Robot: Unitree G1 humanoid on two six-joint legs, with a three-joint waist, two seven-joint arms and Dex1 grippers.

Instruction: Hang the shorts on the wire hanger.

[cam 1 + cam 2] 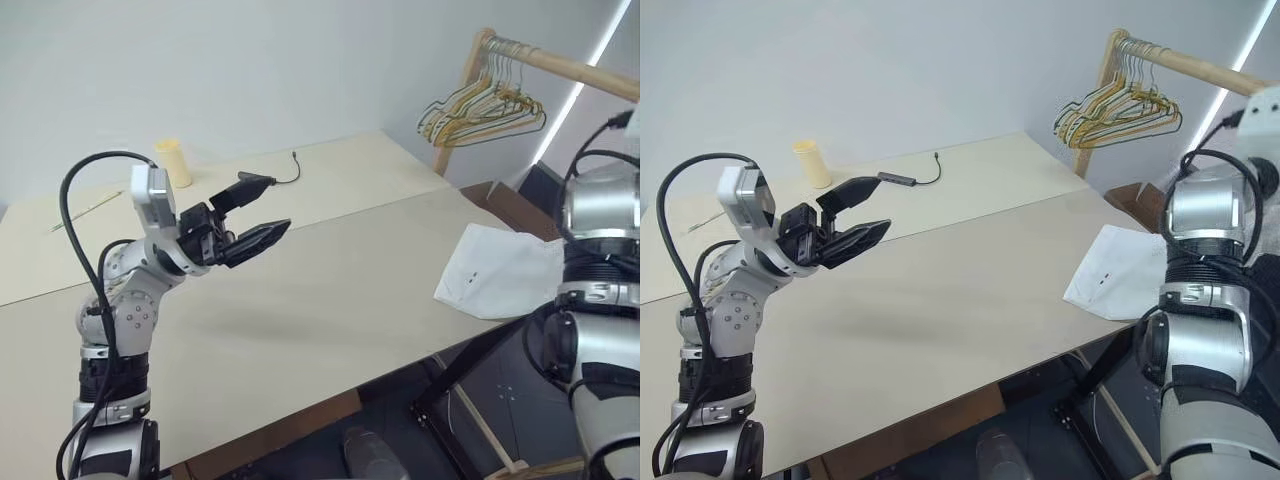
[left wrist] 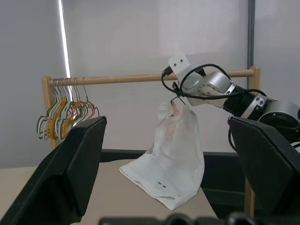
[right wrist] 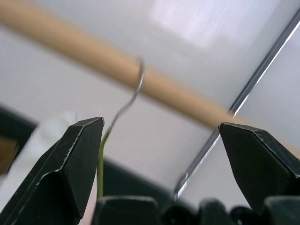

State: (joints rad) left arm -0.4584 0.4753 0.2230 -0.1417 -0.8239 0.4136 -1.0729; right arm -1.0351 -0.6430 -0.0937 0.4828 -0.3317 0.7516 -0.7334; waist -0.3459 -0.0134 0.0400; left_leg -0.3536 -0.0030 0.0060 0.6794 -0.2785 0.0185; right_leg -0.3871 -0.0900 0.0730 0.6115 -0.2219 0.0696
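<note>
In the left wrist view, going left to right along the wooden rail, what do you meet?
Bunch of yellow and dark hangers → white shorts hanging below the rail → right gripper at the top of the shorts.

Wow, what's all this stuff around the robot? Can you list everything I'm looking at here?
shorts: one, white, hanging below the wooden rail, lower end resting at the table's edge
wire hanger: one, thin grey wire, hook over the wooden rail
bunch of hangers: several, yellow and dark, at one end of the rail
table: one, pale beige, in front of the robot
cup: one, pale yellow, far side of the table
cable: one, dark, on the table near the cup
left hand: black fingers, open, above the table
right hand: black fingers, open, by the hanger's hook
</note>
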